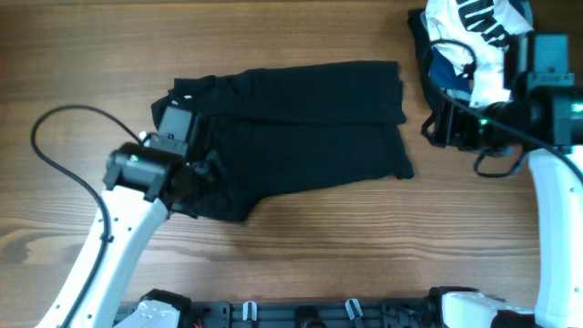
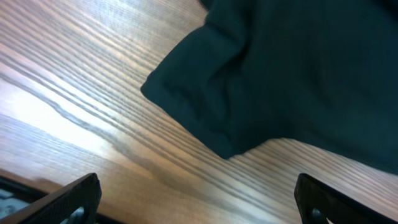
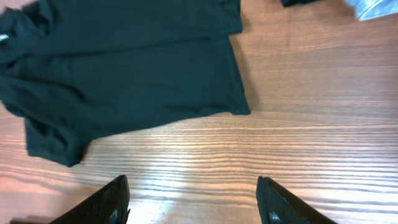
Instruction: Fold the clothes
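**Figure.** Partly folded black T-shirt on the wooden table, with both claws clear of the cloth.

Your left claw is spread wide and pinches nothing. Bare wood shows between its fingers. A rumpled corner of the shirt lies just ahead of them, a little to the right of centre.

Your right claw is also parted and empty. The shirt's straight hem edge lies ahead of it, well apart from the fingertips, with open wood in between.

**Hazards.**

- **(a)** The corner ahead of the left claw looks bunched into several layers. Closing on it blindly would likely take too many layers or too few. Either way, the lift would drag the whole bundle or peel the existing fold open.
- **(b)** Nothing pins the far end. A pull from one claw alone may slide the shirt across the smooth wood instead of folding it.
- **(c)** From overhead, the dark left fingers merge with the black cloth, so depth is hard to judge there. Descending too far would scrape the fingertips on the table.
- **(d)** The layers at the hem ahead of the right claw do not line up. Folding from that edge as it lies would probably carry the skew forward.
- **(e)** A white garment with black lettering sits close behind the right claw, off to one side. Swinging backward could snag it.
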`<state>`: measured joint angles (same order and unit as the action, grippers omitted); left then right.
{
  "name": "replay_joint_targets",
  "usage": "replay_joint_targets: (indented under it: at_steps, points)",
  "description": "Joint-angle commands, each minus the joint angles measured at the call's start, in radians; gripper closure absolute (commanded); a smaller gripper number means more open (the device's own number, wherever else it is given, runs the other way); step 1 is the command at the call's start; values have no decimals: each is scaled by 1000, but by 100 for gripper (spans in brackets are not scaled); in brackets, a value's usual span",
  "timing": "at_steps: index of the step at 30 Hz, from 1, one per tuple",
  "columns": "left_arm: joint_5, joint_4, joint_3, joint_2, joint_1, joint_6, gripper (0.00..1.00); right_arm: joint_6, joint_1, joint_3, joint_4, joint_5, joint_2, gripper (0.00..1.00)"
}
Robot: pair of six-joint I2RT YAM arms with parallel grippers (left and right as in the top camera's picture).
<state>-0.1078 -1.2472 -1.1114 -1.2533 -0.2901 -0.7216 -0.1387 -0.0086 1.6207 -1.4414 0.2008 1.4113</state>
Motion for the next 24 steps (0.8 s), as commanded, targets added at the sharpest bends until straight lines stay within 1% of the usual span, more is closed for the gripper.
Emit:
replay_joint_targets:
  at_steps: [1, 4, 9, 12, 16, 20, 21, 22, 24]
  points:
    - [-14, 72, 117, 15, -5, -73, 0, -49, 24, -138, 66, -9, -28, 34]
    - [-14, 139, 181, 15, -4, -80, 0, -72, 26, -233, 131, -9, -28, 33]
    - [-14, 257, 267, 14, 2, -80, 0, -79, 26, -320, 192, -9, -28, 33]
    - [-16, 329, 319, 13, 8, -80, 1, -83, 26, -336, 203, -9, -28, 33]
    - [-48, 346, 377, 13, 42, -79, 1, -82, 26, -339, 204, -9, -28, 33]
    - [-69, 393, 447, 13, 117, -66, 2, -81, 26, -339, 208, -9, -28, 33]
    - [-64, 419, 463, 13, 137, -48, 2, -80, 26, -339, 209, -9, -28, 33]
    - [-47, 459, 480, 13, 157, -4, 3, -80, 26, -340, 211, -9, -28, 33]
    - [2, 558, 512, 13, 196, 116, 5, -80, 26, -340, 217, -9, -28, 33]
